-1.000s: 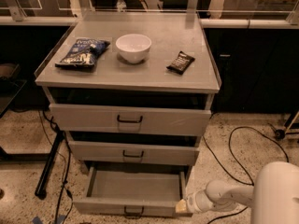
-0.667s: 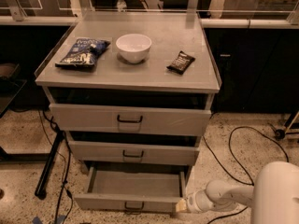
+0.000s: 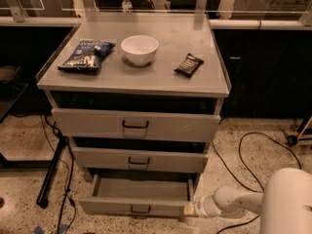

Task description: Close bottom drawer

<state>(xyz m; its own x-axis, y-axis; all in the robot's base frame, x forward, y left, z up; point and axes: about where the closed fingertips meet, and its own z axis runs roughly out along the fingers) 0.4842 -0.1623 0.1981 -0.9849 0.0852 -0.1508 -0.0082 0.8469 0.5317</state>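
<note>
The bottom drawer [image 3: 139,193] of the grey cabinet [image 3: 136,126] stands partly pulled out, a shallow grey tray with a small black bar handle [image 3: 140,209] on its front panel. Its inside looks empty. My white arm [image 3: 243,201] reaches in from the lower right. The gripper [image 3: 189,209] sits at the right end of the drawer's front panel, touching or almost touching it.
On the cabinet top lie a blue snack bag [image 3: 87,55], a white bowl [image 3: 139,49] and a dark snack bar [image 3: 188,65]. The top and middle drawers [image 3: 139,160] stick out slightly. Black cables [image 3: 253,150] run over the floor on the right, a black stand leg [image 3: 51,172] on the left.
The bottom drawer has slid a little way in towards the cabinet, with the gripper following at its right front corner.
</note>
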